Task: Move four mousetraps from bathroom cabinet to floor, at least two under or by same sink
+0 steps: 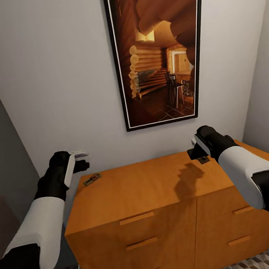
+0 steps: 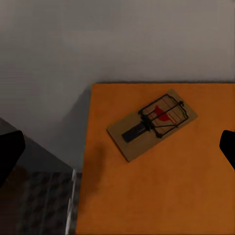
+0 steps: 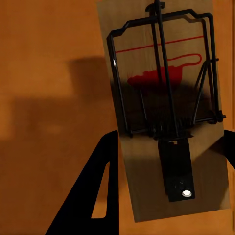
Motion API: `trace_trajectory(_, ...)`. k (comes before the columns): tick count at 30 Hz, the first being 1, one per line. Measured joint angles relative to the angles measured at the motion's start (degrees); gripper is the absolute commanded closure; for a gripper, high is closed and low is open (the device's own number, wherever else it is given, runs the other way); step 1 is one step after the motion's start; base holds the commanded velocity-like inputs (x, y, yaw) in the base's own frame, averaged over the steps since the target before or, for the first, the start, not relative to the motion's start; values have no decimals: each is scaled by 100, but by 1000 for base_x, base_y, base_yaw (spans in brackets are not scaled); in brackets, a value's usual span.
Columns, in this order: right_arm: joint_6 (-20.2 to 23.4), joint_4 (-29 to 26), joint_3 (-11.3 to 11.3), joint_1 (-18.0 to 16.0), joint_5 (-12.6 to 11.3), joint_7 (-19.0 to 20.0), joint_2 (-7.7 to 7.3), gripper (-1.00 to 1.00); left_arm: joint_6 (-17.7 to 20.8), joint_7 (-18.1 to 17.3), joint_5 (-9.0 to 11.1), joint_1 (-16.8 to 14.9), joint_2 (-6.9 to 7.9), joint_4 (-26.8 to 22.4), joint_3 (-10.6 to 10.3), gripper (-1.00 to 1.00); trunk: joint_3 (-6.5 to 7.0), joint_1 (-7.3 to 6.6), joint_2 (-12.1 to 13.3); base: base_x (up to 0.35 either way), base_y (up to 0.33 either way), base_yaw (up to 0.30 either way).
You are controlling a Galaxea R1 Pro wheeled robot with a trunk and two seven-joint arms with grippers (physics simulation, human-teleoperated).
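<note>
Head view, nearest first: a strip of cube-patterned bathroom floor (image 1: 242, 266) shows at the foot of the cabinet (image 1: 152, 192), whose drawer fronts carry thin bar handles (image 1: 137, 218).

On the cabinet top, one mousetrap (image 1: 91, 179) lies flat near the rear left corner, just beside and below the left gripper (image 1: 80, 159), which hovers off the cabinet's left edge. In the left wrist view this mousetrap (image 2: 152, 123) lies between the two dark fingertips (image 2: 10, 149) at the frame's edges, untouched; the jaws stand wide apart.

A second mousetrap (image 1: 203, 160) is above the rear right of the top, held in the right gripper (image 1: 196, 151). In the right wrist view this mousetrap (image 3: 166, 107) is held above the wood, one dark finger (image 3: 98, 196) alongside its edge and another beyond the opposite edge; the jaws are closed on it.

Behind, a framed picture (image 1: 160, 52) of a log interior hangs on the pale wall (image 1: 56, 77).
</note>
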Motion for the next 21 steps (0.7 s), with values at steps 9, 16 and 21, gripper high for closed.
trace_trajectory(9, 2, 13, -1, 0, -10, -1, -35, 100, -4, -815, -61, -1, 219, -32, -66, -100, 19, 0, 0, 0, 0, -194)
trace_trajectory(16, 2, 16, -1, 1, -5, -2, -37, 100, -5, -922, -73, -1, 285, -66, -91, -100, 39, 0, 0, 0, 0, -250)
trace_trajectory(21, 2, 16, -1, 1, -9, -3, -37, 100, -5, -932, -66, -1, 297, -70, -160, -100, 54, 0, 0, 0, 0, -253)
